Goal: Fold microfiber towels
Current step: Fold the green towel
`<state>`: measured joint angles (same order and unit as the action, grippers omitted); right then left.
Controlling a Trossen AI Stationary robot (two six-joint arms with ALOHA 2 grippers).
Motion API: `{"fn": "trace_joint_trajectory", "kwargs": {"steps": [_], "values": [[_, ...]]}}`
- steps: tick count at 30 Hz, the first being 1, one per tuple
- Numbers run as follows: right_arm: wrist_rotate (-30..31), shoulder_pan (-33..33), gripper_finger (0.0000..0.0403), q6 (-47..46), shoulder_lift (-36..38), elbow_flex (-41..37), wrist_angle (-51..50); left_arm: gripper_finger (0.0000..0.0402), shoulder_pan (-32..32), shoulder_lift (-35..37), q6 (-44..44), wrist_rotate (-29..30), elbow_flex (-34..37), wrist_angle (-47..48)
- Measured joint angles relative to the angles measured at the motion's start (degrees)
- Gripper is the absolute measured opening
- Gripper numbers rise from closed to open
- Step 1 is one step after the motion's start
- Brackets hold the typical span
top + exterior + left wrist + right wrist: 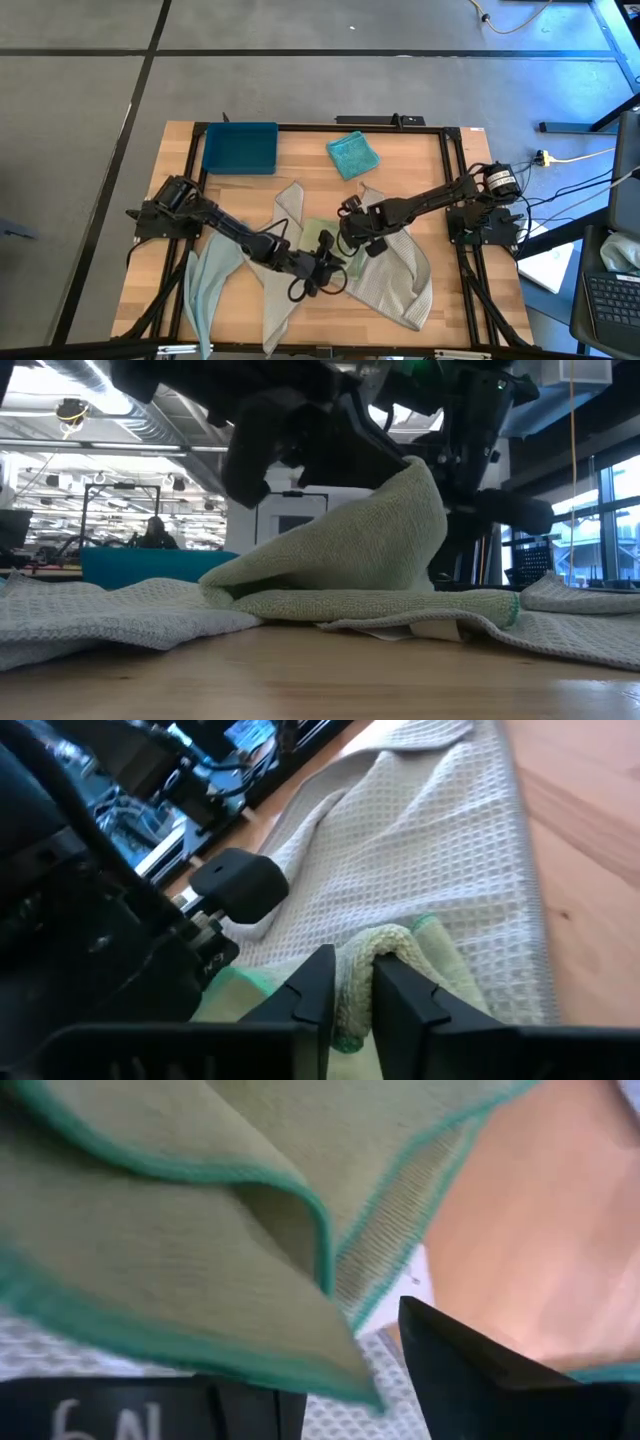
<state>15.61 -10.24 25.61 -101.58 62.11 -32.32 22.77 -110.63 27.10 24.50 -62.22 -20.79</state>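
The pale green towel lies bunched at the table's middle on two light grey towels. In the low view the pale green towel rises to a peak. My left gripper is shut on it, as the left wrist view shows. My right gripper stands just beyond and is open. In the right wrist view the towel's green-trimmed edge hangs over one of its fingers, and the other finger is bare. A pale blue towel lies near left. A folded teal towel lies at the far middle. My left gripper pinches a rounded fold of the pale green towel between its two fingers, several layers thick. The fold stands raised as a peak, and the towel's lower part rests on the grey towel. My right gripper: the pale green towel's edge covers one finger, and I cannot tell whether it touches.
A dark blue tray stands at the far left, and it also shows in the low view. Black frame rails run along the table's edges. Bare wood shows at the near middle and far right.
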Motion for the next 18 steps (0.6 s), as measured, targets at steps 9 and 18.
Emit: {"fn": "trace_joint_trajectory", "kwargs": {"steps": [9,18], "values": [[0.97,-0.04,0.0154,-0.02,0.02,0.09,-2.15,0.0072,-0.27,0.00,-1.21,-3.32,0.02,0.08],[2.82,-0.07,0.0154,-3.75,1.51,0.09,-6.51,0.0074,-0.27,0.00,-1.16,-4.51,0.02,-0.37]]}}
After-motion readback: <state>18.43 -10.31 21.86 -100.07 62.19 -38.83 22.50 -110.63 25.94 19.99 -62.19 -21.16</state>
